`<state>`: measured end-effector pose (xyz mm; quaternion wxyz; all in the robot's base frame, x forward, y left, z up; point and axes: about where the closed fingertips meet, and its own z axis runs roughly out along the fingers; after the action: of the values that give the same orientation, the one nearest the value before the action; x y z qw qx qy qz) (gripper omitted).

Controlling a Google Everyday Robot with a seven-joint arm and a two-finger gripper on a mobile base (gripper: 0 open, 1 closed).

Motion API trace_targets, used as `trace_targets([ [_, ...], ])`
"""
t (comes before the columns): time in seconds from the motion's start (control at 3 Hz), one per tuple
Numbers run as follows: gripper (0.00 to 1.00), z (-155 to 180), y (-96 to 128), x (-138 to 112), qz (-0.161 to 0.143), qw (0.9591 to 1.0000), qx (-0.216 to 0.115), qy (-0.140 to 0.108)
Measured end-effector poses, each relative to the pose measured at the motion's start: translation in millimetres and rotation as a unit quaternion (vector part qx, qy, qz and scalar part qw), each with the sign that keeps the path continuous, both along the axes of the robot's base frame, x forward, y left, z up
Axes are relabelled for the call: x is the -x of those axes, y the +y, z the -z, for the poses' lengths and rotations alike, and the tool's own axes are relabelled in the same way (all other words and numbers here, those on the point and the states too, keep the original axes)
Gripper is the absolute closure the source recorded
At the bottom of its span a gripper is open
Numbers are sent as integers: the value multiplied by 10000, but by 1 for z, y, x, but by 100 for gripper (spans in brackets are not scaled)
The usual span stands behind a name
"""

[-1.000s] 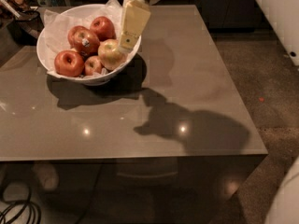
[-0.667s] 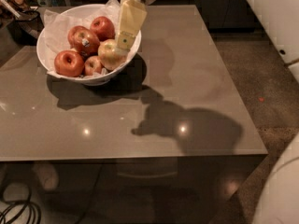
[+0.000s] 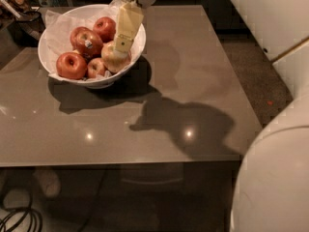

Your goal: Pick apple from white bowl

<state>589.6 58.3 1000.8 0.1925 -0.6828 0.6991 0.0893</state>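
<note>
In the camera view the gripper [image 3: 122,46] reaches down into the white bowl [image 3: 104,81]. Its tip is on or just over the apple [image 3: 110,61], the pale yellow-green one at the bowl's right side beside the red apples [image 3: 71,65]. Whether it has closed on the fruit I cannot tell. A good pick probably needs a centred grip and a straight lift clear of the paper lining [image 3: 58,23]. Compared with a second ago, the gripper has shifted slightly left and lower, nearer the apple.
</note>
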Motion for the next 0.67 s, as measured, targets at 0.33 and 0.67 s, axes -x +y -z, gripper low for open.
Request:
trace_targets([
  [0.33, 16, 9, 3, -11, 171, 9998, 61, 117],
  [0.67, 16, 17, 4, -18, 327, 9991, 101, 233],
])
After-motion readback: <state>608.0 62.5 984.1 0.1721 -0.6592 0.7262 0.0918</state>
